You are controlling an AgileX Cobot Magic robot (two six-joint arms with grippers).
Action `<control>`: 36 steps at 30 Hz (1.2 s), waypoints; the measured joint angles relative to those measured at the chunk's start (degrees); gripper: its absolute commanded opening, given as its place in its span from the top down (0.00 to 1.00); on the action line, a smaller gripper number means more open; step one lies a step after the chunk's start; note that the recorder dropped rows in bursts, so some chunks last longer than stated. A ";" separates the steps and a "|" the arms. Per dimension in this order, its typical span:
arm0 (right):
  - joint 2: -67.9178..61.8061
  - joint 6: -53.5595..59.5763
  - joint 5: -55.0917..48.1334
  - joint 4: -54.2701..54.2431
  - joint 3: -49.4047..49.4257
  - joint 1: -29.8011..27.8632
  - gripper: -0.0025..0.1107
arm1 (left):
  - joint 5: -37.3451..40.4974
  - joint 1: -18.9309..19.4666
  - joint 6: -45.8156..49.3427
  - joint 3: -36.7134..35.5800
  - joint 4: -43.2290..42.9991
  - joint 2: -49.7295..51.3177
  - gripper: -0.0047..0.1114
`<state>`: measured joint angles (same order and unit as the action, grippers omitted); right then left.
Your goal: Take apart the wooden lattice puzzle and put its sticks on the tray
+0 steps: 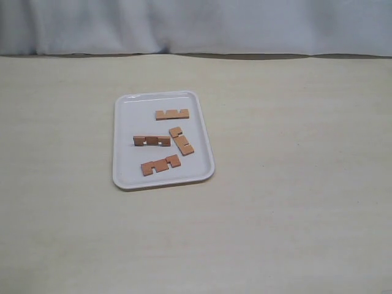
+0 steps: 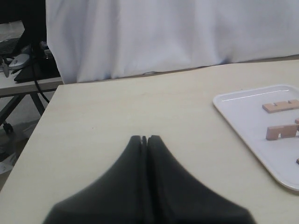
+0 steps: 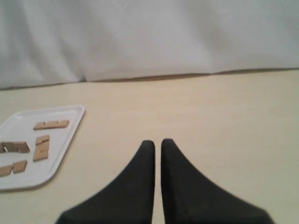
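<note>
Four sticks point(image 1: 152, 141) lie separate on the tray point(image 1: 130, 119), none interlocked (job looks done). Pinched together and empty: left gripper point(image 2: 144, 138), right gripper point(image 3: 158, 142), both well off the tray. Best move: park arms without nudging it.

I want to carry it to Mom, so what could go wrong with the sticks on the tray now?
The four sticks lie loose on the white tray, and its rim is low: a tilt or bump could slide them off. The stick nearest the exterior camera lies close to the rim, so it might go first. The middle stick seems to stand on its edge and might topple.
</note>
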<state>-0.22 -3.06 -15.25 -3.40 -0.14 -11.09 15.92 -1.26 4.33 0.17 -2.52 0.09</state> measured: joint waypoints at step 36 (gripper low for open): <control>0.00 0.00 -4.31 0.00 0.11 0.00 0.94 | 0.00 0.00 0.00 0.00 0.00 0.00 0.96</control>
<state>-0.22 -3.06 -19.56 -3.40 -0.03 -11.09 15.92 -1.26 4.33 0.17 -2.52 0.09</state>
